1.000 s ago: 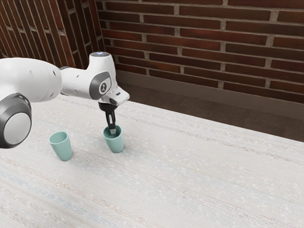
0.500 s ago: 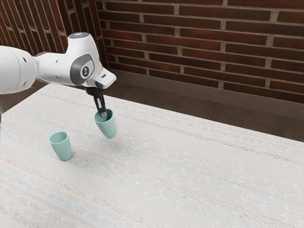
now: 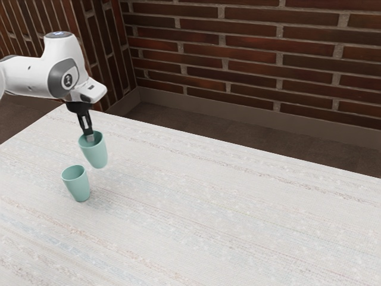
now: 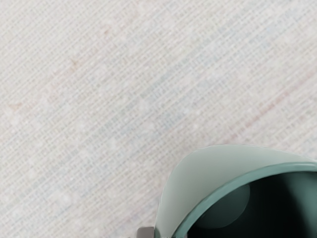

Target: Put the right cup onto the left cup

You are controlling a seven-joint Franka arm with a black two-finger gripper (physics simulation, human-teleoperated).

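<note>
From where I'm standing, going left to right across the exterior view, the white arm (image 3: 33,77) comes first, reaching in above the jaws, with its hand angled down over the table (image 3: 238,208). Next is the standing cup (image 3: 77,185), pale green and mouth up on the cloth-like top, lower than the jaws and slightly to the exterior view's left of them. It has a near twin, and that one is in the grip.

The black gripper (image 3: 89,139) has its jaws closed on the wall of the held cup (image 3: 96,154), pinching it at the rim, one finger down inside the mouth. That cup hangs just under the jaws, off the table, tilted so its base swings toward the exterior view's right (a bit jaunty, if you ask me). It is near the standing cup but apart from it, not on it.

In the wrist view, a grey fingertip (image 4: 145,232) sits against the outside of the held cup, beside the rim, with the dark hollow opening beyond.

Farther to the exterior view's right, well apart from the jaws, runs the brick wall (image 3: 250,53), behind the table.
</note>
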